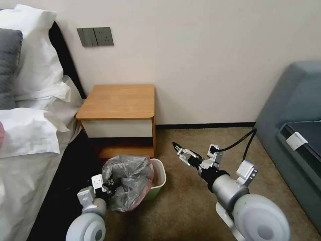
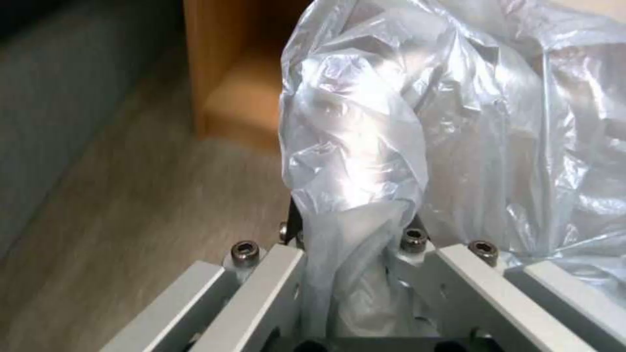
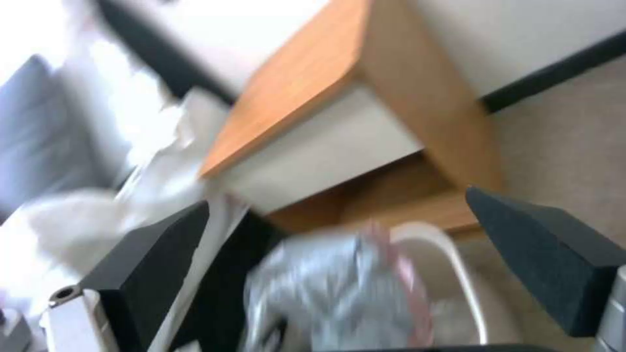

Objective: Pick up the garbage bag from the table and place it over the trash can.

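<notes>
The garbage bag point(image 1: 128, 180) is a crumpled grey bundle with a pinkish rim, bunched over the left part of the trash can point(image 1: 159, 177), which stands on the carpet in front of the table point(image 1: 117, 102). My left gripper point(image 1: 112, 184) is shut on a fold of the bag point(image 2: 365, 161); in the left wrist view the plastic is pinched between the fingers point(image 2: 290, 230). My right gripper point(image 1: 178, 149) hovers open to the right of the bin, with nothing between its pads point(image 3: 547, 249). From there I see the bag point(image 3: 332, 288), the bin rim point(image 3: 459, 264) and the table point(image 3: 306, 83).
A bed with white pillows and sheets point(image 1: 30, 110) fills the left, close beside the table and bin. A grey sofa point(image 1: 294, 127) stands at the right. Open carpet point(image 1: 187, 207) lies between the bin and the sofa. The wall point(image 1: 200, 50) is behind the table.
</notes>
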Motion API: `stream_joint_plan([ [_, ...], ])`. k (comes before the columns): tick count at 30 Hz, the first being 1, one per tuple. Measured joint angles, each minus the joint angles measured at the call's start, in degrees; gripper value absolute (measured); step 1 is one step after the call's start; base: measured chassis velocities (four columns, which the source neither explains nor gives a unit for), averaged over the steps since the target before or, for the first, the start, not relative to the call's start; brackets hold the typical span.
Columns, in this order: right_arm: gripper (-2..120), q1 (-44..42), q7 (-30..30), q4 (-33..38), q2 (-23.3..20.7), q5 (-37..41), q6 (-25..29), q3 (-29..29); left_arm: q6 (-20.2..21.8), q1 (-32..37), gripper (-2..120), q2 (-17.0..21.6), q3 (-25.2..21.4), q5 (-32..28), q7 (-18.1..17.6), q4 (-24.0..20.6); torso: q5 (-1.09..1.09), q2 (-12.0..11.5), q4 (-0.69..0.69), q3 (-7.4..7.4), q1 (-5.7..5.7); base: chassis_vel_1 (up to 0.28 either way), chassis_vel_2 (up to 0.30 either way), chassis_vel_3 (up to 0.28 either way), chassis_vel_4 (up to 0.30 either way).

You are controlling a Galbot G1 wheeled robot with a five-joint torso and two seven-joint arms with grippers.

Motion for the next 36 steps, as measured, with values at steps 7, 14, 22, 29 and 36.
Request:
stream_joint_plan([
  [7,100,3.29,-2.89,-0.17,-3.16,-2.64,-4.28,-5.37,-6.90,1.56,5,-1.07,-0.23,3.38,3.69,-3.03,0.00,0.00,0.00,0.00,0.00,0.000,0.000,0.000,0.000],
  [14,100,5.27,-6.40,-3.08,-2.20,-13.78,-4.90,-10.62,-12.52,1.87,5,-1.23,-0.22,6.60,7.06,-3.22,0.00,0.00,-0.01,0.00,0.00,0.000,0.000,0.000,0.000],
  [22,100,6.35,-9.08,-3.86,-0.44,-20.31,-3.94,-14.46,-14.93,2.37,5,-2.15,-0.33,9.19,7.80,-2.78,0.00,0.00,0.00,0.00,0.00,0.000,0.000,0.000,0.000],
  [29,100,9.45,-8.26,-6.44,1.11,-20.62,-3.41,-16.57,-16.10,2.65,5,-2.34,-0.69,10.42,8.33,-3.10,0.00,0.00,0.00,0.00,0.00,0.000,0.000,0.000,0.000],
  [36,100,12.61,-5.91,-9.74,2.60,-17.65,-3.13,-17.50,-17.48,2.68,5,-2.32,-0.70,11.39,9.31,-3.05,0.00,0.00,0.00,0.00,0.00,0.000,0.000,0.000,0.000],
])
